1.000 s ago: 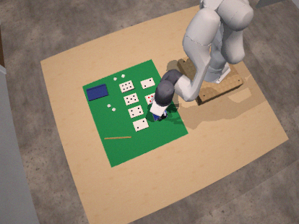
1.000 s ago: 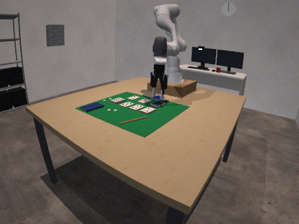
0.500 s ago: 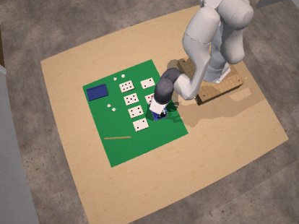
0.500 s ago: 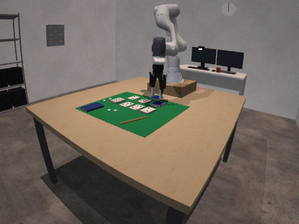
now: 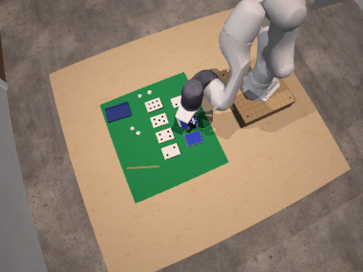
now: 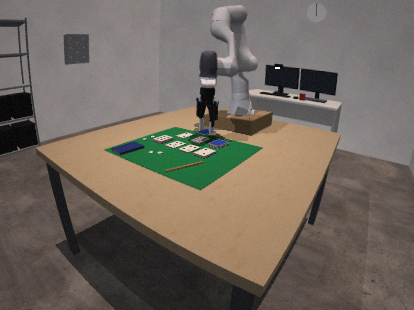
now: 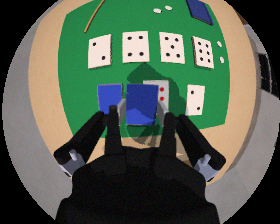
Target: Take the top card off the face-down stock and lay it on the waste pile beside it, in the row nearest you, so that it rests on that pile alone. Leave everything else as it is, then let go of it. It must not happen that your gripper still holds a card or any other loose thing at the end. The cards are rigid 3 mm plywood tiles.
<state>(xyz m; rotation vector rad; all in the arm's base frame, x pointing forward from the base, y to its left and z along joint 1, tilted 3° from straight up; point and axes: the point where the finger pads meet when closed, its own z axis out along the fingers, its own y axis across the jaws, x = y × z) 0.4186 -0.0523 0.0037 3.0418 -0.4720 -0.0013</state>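
I am holding the gripper (image 7: 143,121) partly closed across a blue-backed card (image 7: 141,103), the fingers pressing its two opposite edges; the card is hanging lifted off the green mat (image 5: 145,180), level so far as the wrist view shows. I am judging this to be the carry step: the card is already off the stock (image 7: 109,97), whose blue back is lying just to the left of the held card in the wrist view, and it is now hovering over the waste pile (image 7: 163,88), of which only a sliver with red pips is peeking out at the card's right edge. In the top view the stock is lying free on the mat beside the wrist; the row of four face-up cards (image 5: 159,120) is sitting farther out; a lone face-up card (image 7: 195,100) is lying just beyond the waste.

Next I am needing to square the card over the waste so it overlaps neither the stock nor that lone neighbour; then a slow, straight lowering until the tile is resting flat on the pile; then opening the fingers and lifting away without dragging it. The stock sits close, so sideways drift is my main worry.
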